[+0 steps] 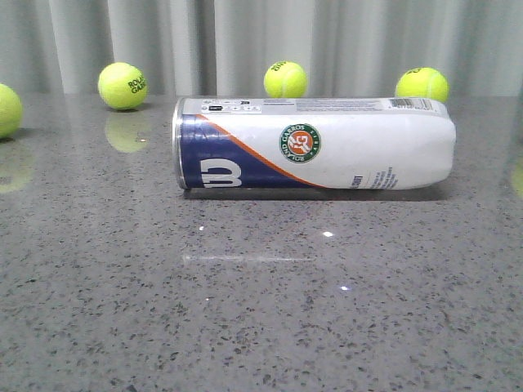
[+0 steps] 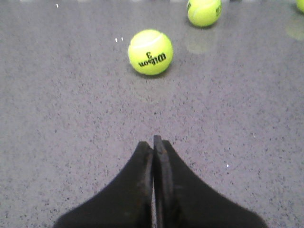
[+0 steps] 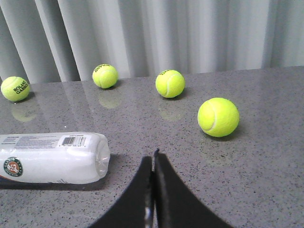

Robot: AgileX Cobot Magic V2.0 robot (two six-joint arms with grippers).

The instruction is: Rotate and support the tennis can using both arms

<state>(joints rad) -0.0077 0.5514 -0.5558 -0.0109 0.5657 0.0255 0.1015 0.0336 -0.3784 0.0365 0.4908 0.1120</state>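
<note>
White-and-navy plastic tennis can [image 1: 315, 145] lies sideways on grey speckled table [image 1: 261, 310]. Left tool [image 2: 154, 140] & right tool [image 3: 154, 155] both pressed together, holding nothing.

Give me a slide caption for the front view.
Tennis can lying on its side on the grey table, tennis balls behind.

We've got open table [image 1: 261, 310] near the tennis can [image 1: 315, 144]; far behind it, tennis balls [image 1: 285, 79] dot the curtain [image 1: 261, 41] line.
</note>
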